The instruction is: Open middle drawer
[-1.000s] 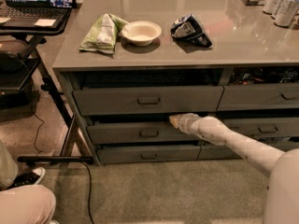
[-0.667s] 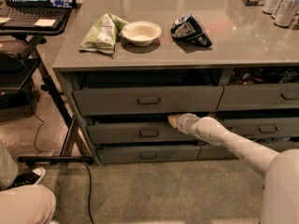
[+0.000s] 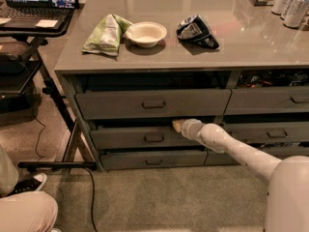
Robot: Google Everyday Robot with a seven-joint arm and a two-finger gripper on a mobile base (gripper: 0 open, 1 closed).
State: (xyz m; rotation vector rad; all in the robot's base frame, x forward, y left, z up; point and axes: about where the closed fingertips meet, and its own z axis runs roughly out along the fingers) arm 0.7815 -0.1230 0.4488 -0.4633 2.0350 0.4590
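The middle drawer [image 3: 130,138] is a wide dark-grey front with a small rectangular pull [image 3: 154,137] at its centre, in the left column under the counter. It stands slightly out, with a dark gap above its top edge. My gripper [image 3: 177,125] is at the end of the white arm, at the drawer's top edge, to the right of and above the pull. The taller drawer [image 3: 153,103] lies above and the slimmest drawer [image 3: 153,160] below.
On the grey counter [image 3: 241,57] lie a green chip bag [image 3: 106,34], a white bowl [image 3: 146,33], a dark chip bag [image 3: 196,31] and cans [image 3: 292,1] at the far right. A laptop stand [image 3: 34,13] is at left. A person's leg [image 3: 24,211] is bottom left.
My gripper has shifted slightly left along the middle drawer's top edge. The drawer has not visibly moved.
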